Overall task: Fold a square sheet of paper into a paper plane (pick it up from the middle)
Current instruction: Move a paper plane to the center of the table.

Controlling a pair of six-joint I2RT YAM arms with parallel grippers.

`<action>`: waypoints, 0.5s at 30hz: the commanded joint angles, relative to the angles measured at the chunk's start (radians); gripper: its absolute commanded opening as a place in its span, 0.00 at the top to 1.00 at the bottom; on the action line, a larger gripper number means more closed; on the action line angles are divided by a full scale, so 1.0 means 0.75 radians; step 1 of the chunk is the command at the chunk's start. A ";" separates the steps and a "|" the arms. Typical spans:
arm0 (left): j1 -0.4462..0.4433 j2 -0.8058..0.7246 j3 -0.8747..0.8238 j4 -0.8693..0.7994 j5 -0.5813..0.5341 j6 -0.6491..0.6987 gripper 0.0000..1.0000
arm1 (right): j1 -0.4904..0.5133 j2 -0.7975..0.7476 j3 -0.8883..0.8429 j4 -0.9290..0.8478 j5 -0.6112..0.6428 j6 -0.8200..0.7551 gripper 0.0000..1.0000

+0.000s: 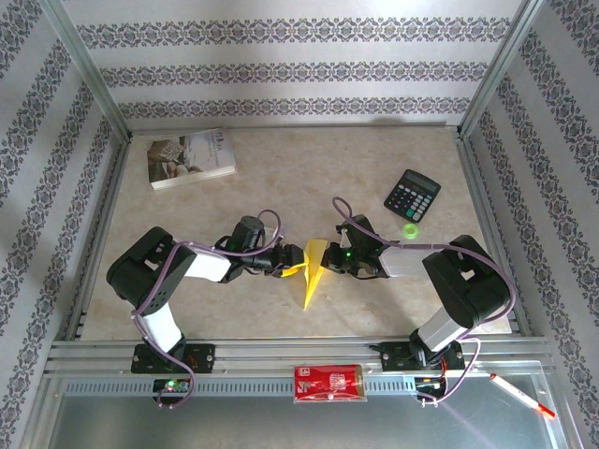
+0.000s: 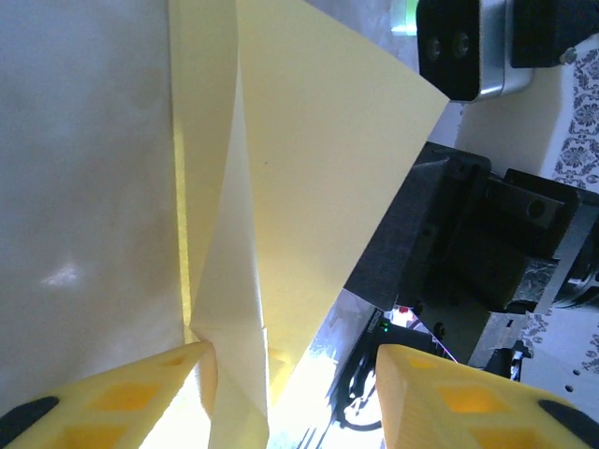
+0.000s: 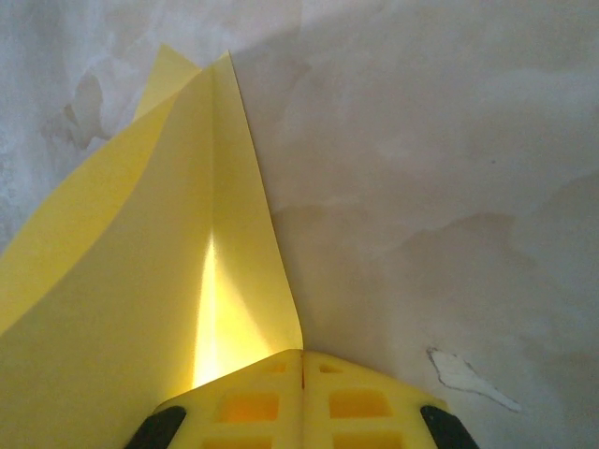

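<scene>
**A:** How do the jaws of the left gripper [image 1: 296, 262] stand?

**B:** Spread partway. In its wrist view the left gripper [image 2: 292, 360] has a clear gap between its yellow plastic fingers [image 2: 122, 398]. The narrow yellow folded paper plane [image 2: 299, 168] stands in that gap. A crease of it touches the finger at 7 o'clock, and the finger at 5 o'clock is clear of it.

**A:** And the right gripper [image 1: 328, 254]?

**B:** Pressed together. In its own camera the right gripper [image 3: 301, 355] pinches an edge of the paper plane [image 3: 168, 281], which fans up toward 11 o'clock.

**A:** Where is the plane on the table?

**B:** From above, the paper plane [image 1: 314, 276] is near the middle, between the two grippers, with its point toward 6 o'clock.

**A:** And the surroundings?

**B:** The surface is a beige marbled table top [image 1: 281, 178]. A white printed book [image 1: 192, 157] lies at 11 o'clock and a black calculator [image 1: 413, 195] at 1 o'clock, with a small green round object [image 1: 410, 230] just below it. A red packet [image 1: 328, 383] lies on the metal rail at 6 o'clock. Striped patterned wallpaper [image 1: 281, 75] lines the walls.
</scene>
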 commanded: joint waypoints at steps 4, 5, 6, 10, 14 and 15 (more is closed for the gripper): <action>-0.023 -0.031 -0.037 0.152 -0.057 -0.050 0.47 | -0.010 0.125 -0.036 0.038 0.184 -0.015 1.00; -0.022 -0.025 -0.041 0.182 -0.056 -0.067 0.47 | -0.010 0.127 -0.036 0.041 0.181 -0.015 1.00; -0.022 -0.017 -0.045 0.218 -0.057 -0.090 0.47 | -0.010 0.127 -0.036 0.040 0.179 -0.016 1.00; -0.024 0.012 -0.070 0.359 -0.068 -0.161 0.45 | -0.010 0.130 -0.034 0.047 0.173 -0.009 1.00; -0.022 0.019 -0.080 0.387 -0.085 -0.171 0.44 | -0.010 0.129 -0.032 0.047 0.171 -0.008 1.00; -0.022 0.017 -0.080 0.369 -0.086 -0.162 0.44 | -0.012 0.128 -0.032 0.048 0.170 -0.007 1.00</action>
